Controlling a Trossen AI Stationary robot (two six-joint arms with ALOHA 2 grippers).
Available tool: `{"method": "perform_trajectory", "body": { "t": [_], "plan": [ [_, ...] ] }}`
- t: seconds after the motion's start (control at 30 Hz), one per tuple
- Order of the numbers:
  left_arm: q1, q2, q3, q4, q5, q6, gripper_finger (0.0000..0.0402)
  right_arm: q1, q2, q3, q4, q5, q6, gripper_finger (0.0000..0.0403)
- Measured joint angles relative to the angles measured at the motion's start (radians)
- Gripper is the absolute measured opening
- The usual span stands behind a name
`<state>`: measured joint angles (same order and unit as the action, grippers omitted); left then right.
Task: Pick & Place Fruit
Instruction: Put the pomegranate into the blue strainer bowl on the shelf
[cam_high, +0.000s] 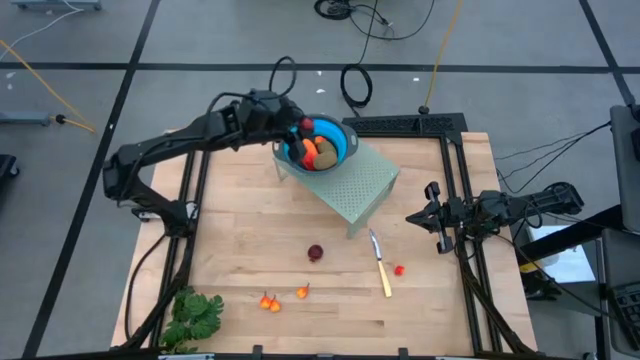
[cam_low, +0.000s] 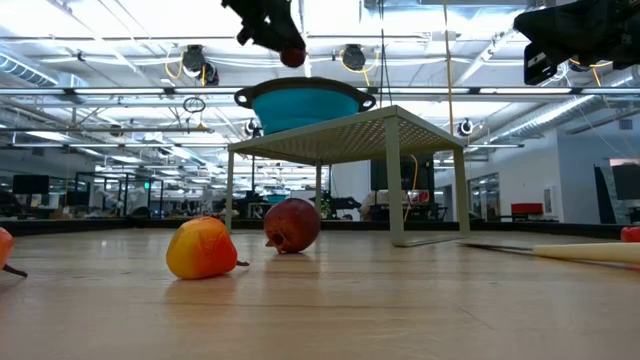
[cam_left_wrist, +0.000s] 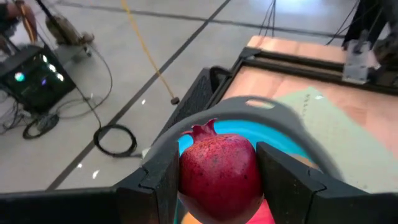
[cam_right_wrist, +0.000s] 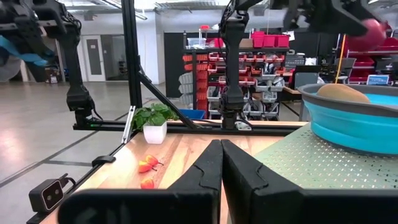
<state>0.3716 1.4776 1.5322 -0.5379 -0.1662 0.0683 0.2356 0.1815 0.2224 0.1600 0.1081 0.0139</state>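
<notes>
Near edge of table (cam_high: 330, 320): leafy green bunch (cam_high: 192, 315) at the near left corner; 2 small orange-red bits (cam_high: 268, 302) just beside each other, a 3rd orange-red piece (cam_high: 303, 292) a little to their right. Toward the middle: 1 dark red ball (cam_high: 316, 253) lying alone on the wood; to its right a yellow-handled knife (cam_high: 382, 267), with a tiny red bit (cam_high: 399, 269) just beside the handle. Right edge: right gripper (cam_high: 428, 216) hangs above the table, its fingers pressed together on nothing. Far half: pale green perforated stand (cam_high: 362, 185), set at an angle to the table edges; blue bowl (cam_high: 333, 146) sits on its far left corner, holding an olive-brown oval and orange-red pieces. Left gripper (cam_left_wrist: 219, 177) is above the bowl, fingers (cam_left_wrist: 163, 180) clamped on a dark red ball with crown tip (cam_left_wrist: 219, 167), 1 finger on each side; ball clear of the bowl rim.
</notes>
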Motion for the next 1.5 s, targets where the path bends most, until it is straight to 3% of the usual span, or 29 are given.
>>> {"method": "perform_trajectory", "body": {
  "t": [0.53, 1.5],
  "plan": [
    [0.094, 0.128, 0.001, 0.008, 0.122, -0.022, 0.0184, 0.000, 0.000, 0.000, 0.000, 0.000, 0.000, 0.0000],
    [0.139, 0.185, 0.001, -0.012, 0.141, -0.043, 0.0184, 0.000, 0.000, 0.000, 0.000, 0.000, 0.000, 0.0000]
  ]
}}
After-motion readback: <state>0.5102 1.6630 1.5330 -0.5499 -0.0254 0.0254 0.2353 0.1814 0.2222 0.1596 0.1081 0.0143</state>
